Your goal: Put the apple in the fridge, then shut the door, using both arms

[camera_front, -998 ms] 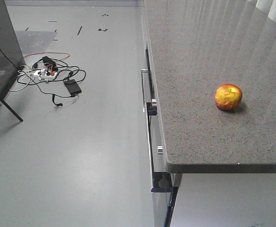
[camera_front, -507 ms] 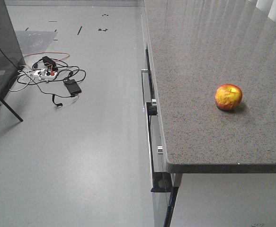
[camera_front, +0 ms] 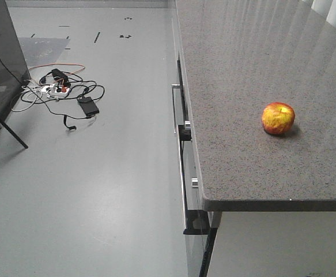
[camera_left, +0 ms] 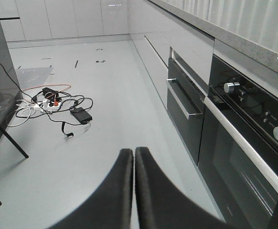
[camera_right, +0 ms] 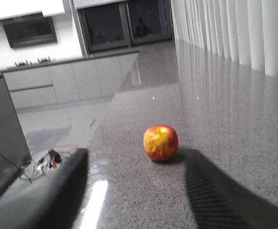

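The apple [camera_front: 278,118] sat untouched on the tabletop [camera_front: 242,57], so the pickup step was in hand. The right hand [camera_right: 136,160] hung well back from it, spread wide and empty. The left hand [camera_left: 133,151], pinched together, hung over the floor. Next, the right hand likely needed to advance around the apple and squeeze.

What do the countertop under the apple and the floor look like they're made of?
The countertop under the apple looks like polished stone or a stone composite. It is grey with fine speckles and glossy enough to mirror the curtain folds. The floor seems to be a smooth, seamless grey coating or vinyl with a soft satin sheen; I cannot tell which.
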`<state>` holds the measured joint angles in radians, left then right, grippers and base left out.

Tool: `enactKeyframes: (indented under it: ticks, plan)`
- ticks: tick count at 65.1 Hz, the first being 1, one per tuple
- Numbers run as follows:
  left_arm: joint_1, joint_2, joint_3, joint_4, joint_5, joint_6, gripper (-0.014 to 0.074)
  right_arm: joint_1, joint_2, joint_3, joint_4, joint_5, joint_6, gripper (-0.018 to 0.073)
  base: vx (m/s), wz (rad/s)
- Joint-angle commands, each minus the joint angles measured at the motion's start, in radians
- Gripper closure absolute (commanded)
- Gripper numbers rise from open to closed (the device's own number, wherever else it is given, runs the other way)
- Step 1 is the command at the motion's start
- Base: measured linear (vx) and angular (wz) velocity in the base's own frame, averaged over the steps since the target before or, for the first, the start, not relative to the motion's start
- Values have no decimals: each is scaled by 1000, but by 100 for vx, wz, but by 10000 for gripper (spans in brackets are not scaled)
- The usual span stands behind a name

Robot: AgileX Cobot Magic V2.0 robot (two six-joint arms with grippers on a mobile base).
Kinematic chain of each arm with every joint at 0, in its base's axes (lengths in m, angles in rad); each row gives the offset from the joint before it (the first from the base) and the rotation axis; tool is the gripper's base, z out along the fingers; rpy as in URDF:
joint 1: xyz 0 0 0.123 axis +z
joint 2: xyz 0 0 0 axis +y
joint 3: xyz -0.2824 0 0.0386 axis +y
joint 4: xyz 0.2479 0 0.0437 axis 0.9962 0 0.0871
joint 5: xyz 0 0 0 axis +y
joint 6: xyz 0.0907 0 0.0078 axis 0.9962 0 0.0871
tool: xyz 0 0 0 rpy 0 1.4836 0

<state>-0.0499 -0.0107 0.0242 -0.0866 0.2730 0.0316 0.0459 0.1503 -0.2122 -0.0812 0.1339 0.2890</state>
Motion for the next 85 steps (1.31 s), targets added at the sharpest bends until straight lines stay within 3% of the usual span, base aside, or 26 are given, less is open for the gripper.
enactKeyframes:
  ticks: [1,7,13,25,41,62,85]
  plan:
    - [2,-16,-18,-10,-69,-1,603,-2,62,-98,-3,-5,-6,-41,0,0]
    - [2,-16,-18,-10,-69,-1,603,-2,74,-117,-6,-80,-9,-106,0,0]
    - [2,-16,-18,-10,-69,-1,603,-2,81,-125,-2,-134,-5,-111,0,0]
    - [2,-16,-18,-10,-69,-1,603,-2,197,-278,-40,19,-29,-106,0,0]
    - [2,-16,-18,-10,-69,-1,603,-2,523,-689,-53,220,-201,-94,0,0]
    - [2,-16,-18,-10,-69,-1,603,-2,984,-1145,7,391,-231,-81,0,0]
    - [2,-16,-18,-10,-69,-1,603,-2,1391,-1453,56,516,-238,-67,0,0]
